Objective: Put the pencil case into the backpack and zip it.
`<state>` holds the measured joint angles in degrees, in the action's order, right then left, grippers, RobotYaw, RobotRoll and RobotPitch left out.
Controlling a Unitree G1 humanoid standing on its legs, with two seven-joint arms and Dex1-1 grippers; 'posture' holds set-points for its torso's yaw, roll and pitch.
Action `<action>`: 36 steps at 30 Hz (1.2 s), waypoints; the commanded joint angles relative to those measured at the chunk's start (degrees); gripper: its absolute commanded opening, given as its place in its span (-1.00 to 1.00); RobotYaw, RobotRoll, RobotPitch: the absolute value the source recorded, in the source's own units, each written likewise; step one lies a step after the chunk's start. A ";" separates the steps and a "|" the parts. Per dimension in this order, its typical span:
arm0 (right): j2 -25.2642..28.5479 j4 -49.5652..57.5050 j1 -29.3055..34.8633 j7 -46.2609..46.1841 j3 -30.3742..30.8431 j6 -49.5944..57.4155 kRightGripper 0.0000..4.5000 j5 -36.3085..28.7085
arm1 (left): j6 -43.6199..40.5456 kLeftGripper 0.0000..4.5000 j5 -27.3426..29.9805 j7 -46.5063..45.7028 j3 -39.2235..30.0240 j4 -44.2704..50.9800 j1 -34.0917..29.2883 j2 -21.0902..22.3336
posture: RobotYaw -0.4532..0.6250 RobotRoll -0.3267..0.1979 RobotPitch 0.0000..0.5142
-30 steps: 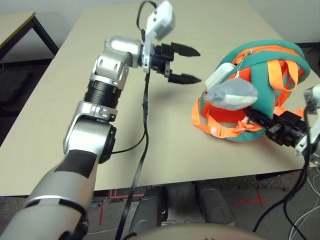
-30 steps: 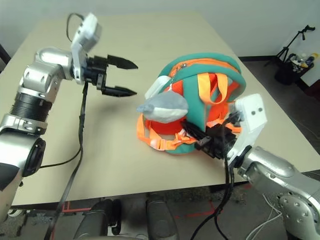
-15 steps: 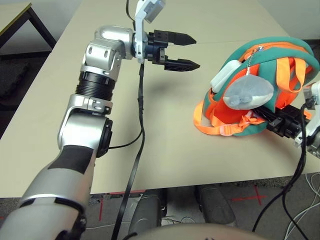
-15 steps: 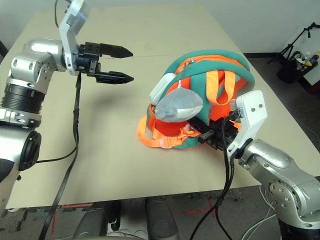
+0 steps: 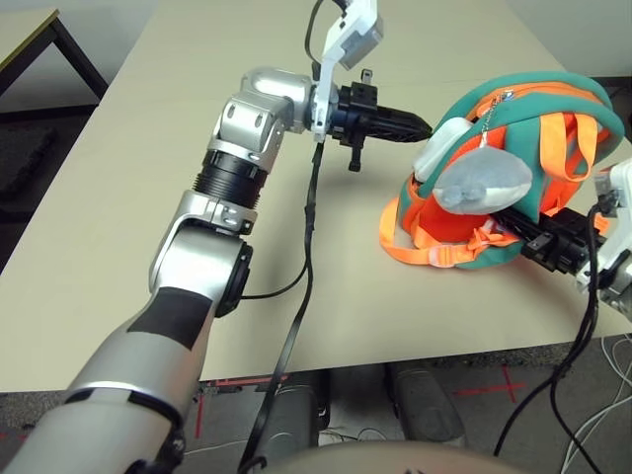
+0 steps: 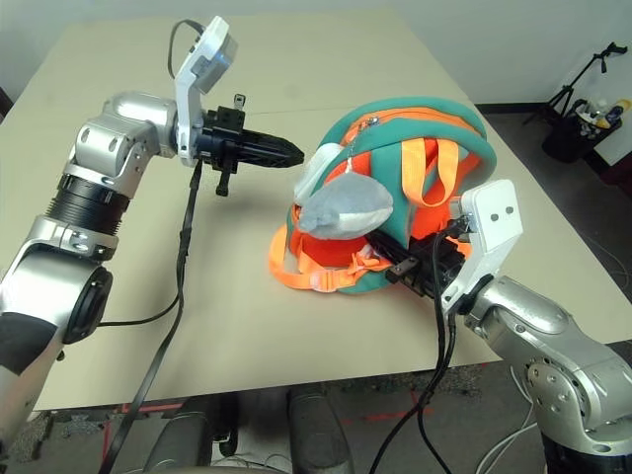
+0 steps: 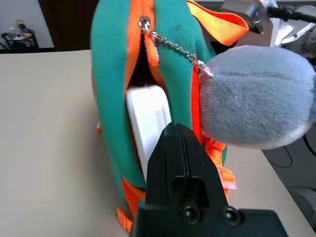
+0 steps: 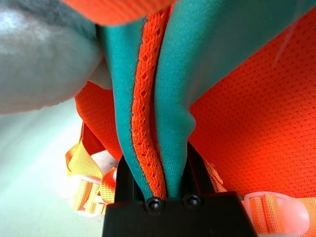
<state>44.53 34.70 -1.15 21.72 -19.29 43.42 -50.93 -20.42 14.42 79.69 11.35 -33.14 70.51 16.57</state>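
One teal and orange backpack [image 5: 523, 163] sits on a pale surface [image 5: 296, 316] in the head view. The left pincer [image 5: 427, 130] is clenched on itself, pointing toward the bag. A white pencil case [image 5: 441, 148] lies partly inside the bag's opening, on the side facing that pincer. A grey plush charm [image 5: 482, 182] hangs from a chain.

Left wrist view: the pencil case pokes out of the unzipped opening, just beside the closed fingertips; the chain hangs from the zipper pull [image 7: 144, 22].

Right wrist view: the right pincer [image 8: 165, 173] grasps a teal fold with orange trim.
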 commanded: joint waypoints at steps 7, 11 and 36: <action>-1.10 1.63 -0.26 -1.03 0.05 1.84 -0.90 -0.50 | 4.84 -1.00 -3.37 -0.06 1.72 -6.44 -0.24 -1.79 | -0.64 0.25 -0.30; -1.35 2.34 -0.65 -1.69 -0.07 2.52 -0.90 -1.08 | 6.53 -1.00 -4.58 -1.01 1.93 -9.26 -0.01 -3.97 | -0.65 0.25 -0.29; -2.35 3.40 -1.47 -4.16 -0.49 4.15 -0.90 -2.26 | 16.75 -1.00 -8.36 -8.16 -1.33 -21.54 3.82 -15.79 | -0.67 0.25 -0.29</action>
<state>42.60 36.94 -2.75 17.17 -20.33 46.66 -52.19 -4.08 4.99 72.21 11.07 -55.84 71.90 1.84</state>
